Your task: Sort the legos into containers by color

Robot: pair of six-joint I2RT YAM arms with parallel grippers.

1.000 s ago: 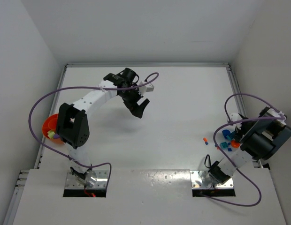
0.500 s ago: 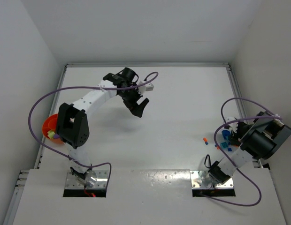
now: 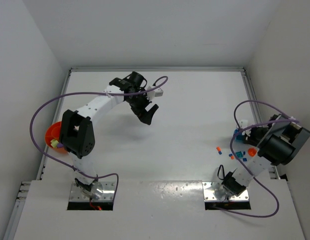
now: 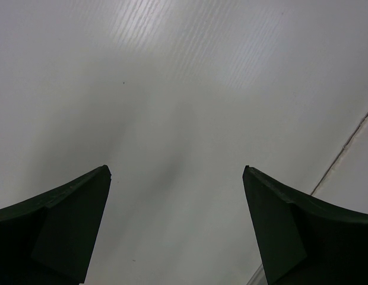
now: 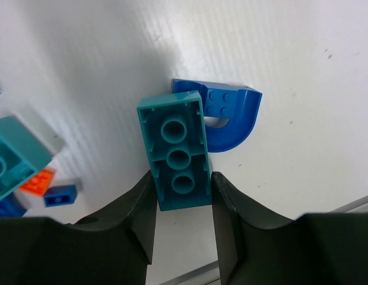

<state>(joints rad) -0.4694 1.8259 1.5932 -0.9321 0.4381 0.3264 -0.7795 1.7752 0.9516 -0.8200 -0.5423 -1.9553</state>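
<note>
In the right wrist view my right gripper point(image 5: 183, 184) is shut on a teal lego brick point(image 5: 175, 151), underside up, one finger pressed on each long side. A blue curved lego point(image 5: 231, 119) lies just beyond it, touching its far end. More legos lie to the left: a second teal brick point(image 5: 15, 157), a small orange one point(image 5: 37, 181) and a small blue one point(image 5: 59, 195). From above, the right gripper point(image 3: 241, 134) is at the table's right edge beside scattered legos point(image 3: 238, 154). My left gripper point(image 3: 149, 114) hangs open over bare table, nothing between its fingers point(image 4: 77, 214). The orange container point(image 3: 52, 132) sits far left.
The left arm's elbow covers part of the orange bowl, where lime and purple pieces point(image 3: 55, 144) show. A raised metal rail point(image 3: 250, 95) runs along the table's right edge, close to the right gripper. A purple cable point(image 3: 245, 107) loops over the right arm.
The right gripper has shifted a little away from the arm's base over the lego pile and closed its fingers on the teal brick. The left arm has not moved.
</note>
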